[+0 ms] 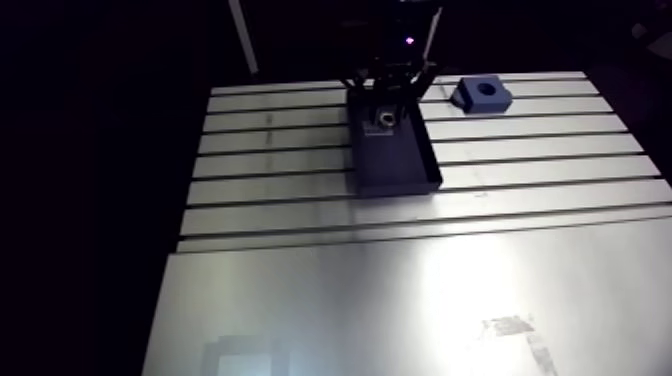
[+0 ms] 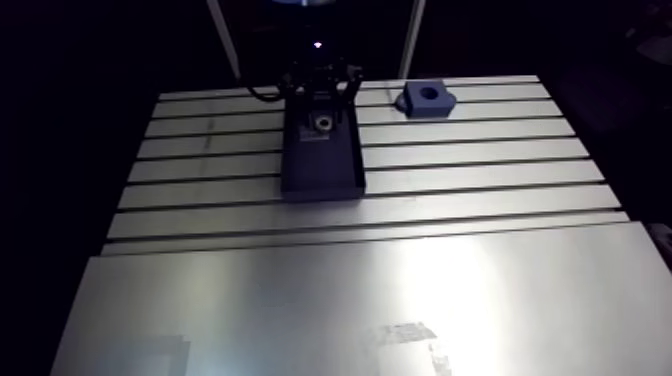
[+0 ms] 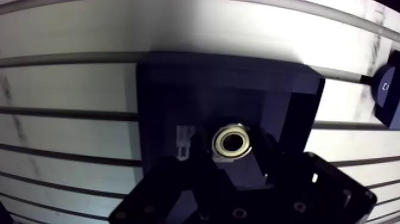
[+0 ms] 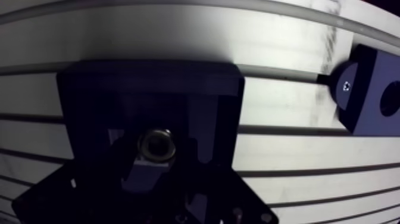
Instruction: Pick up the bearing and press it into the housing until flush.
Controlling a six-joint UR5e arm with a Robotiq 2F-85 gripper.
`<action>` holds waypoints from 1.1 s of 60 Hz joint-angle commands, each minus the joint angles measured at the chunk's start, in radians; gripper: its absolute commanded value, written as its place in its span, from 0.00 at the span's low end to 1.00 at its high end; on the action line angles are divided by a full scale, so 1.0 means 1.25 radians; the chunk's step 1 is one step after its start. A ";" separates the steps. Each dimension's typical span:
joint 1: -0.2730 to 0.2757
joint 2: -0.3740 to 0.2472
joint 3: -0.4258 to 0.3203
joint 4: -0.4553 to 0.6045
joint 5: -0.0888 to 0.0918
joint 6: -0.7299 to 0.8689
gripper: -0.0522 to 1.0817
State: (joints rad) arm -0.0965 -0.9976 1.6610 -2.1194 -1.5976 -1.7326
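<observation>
Bearing (image 3: 231, 143), silver metal ring, sits in dark rectangular tray (image 1: 395, 165) beneath black gripper (image 1: 385, 110) for pickup; whether it is gripped cannot be told. Blue block housing (image 1: 468, 100), far right, presents bore upward.

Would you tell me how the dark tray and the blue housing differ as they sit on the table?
The tray is long, dark and open-topped; the housing is a smaller blue block with a round hole. The tray holds the bearing; the housing's hole is empty. The gripper hangs over the tray, not the housing. Both rest on the slotted table.
</observation>
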 commanded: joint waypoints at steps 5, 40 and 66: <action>0.001 0.001 0.000 0.000 0.000 0.000 0.50; 0.000 0.000 -0.008 0.000 0.001 0.000 0.55; -0.001 -0.020 -0.023 0.025 0.004 -0.003 0.58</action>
State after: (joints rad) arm -0.0967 -1.0060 1.6430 -2.1078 -1.5933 -1.7351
